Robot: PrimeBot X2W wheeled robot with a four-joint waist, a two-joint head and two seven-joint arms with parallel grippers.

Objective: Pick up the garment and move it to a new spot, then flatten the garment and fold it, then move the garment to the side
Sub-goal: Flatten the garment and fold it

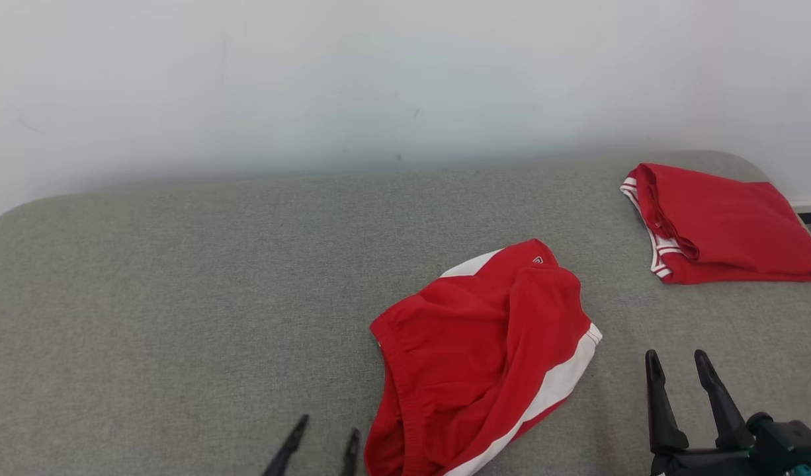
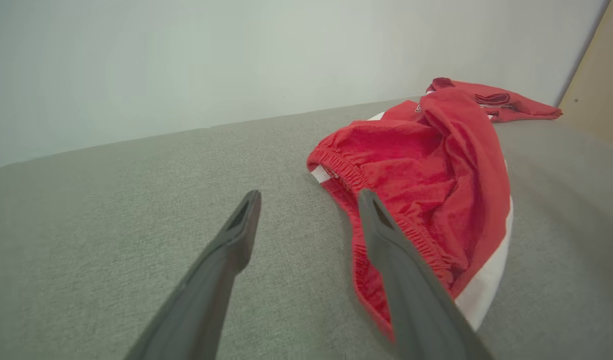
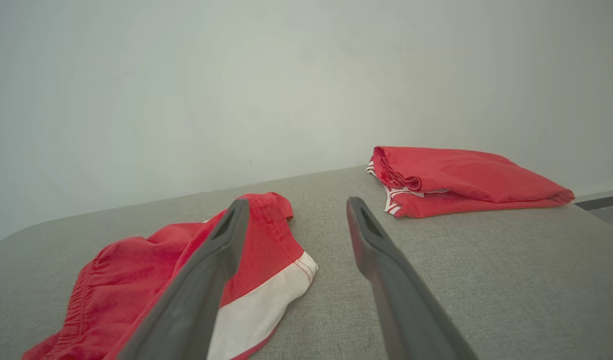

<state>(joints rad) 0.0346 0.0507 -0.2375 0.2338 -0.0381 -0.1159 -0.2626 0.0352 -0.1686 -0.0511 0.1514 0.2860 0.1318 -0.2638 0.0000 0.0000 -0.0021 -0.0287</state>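
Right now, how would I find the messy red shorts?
Start at the wide grey fabric surface by the pale wall. Near its front middle lies a crumpled pair of red cloth shorts. Unlike the folded red garment at the far right, it is rumpled, with a broad white side panel.

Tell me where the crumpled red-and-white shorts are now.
In the head view the crumpled red-and-white shorts lie lower centre on the grey fabric surface, between the left gripper and the right gripper.
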